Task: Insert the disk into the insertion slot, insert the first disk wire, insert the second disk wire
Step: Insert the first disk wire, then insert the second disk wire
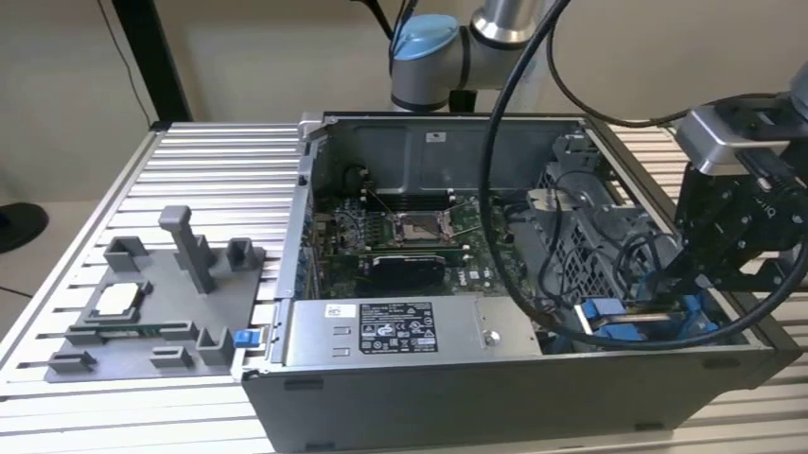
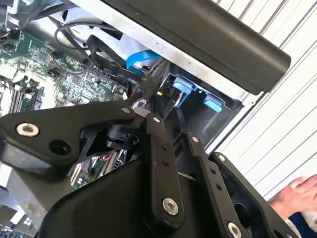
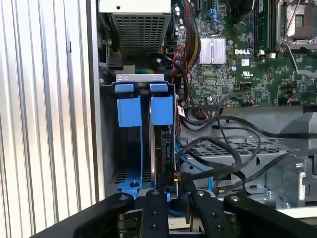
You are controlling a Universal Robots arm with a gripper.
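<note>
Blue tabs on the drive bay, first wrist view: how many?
2. One blue tab sits on the ribbed table side, the other right beside it on the motherboard side. More may be hidden deeper down.

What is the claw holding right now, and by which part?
Cannot tell: the claw sits among black wires beside the disk in the slot, its grip hidden.

The robot's shiny silver tube arm (image 1: 505,19) has a light blue round cap (image 1: 423,38) on its joint, and thick black cables (image 1: 490,151) loop from it. Its black flat-barred gripper (image 3: 176,198) carries round silver screws (image 2: 170,206), and the grey box (image 1: 726,132) by it may be a camera.
</note>
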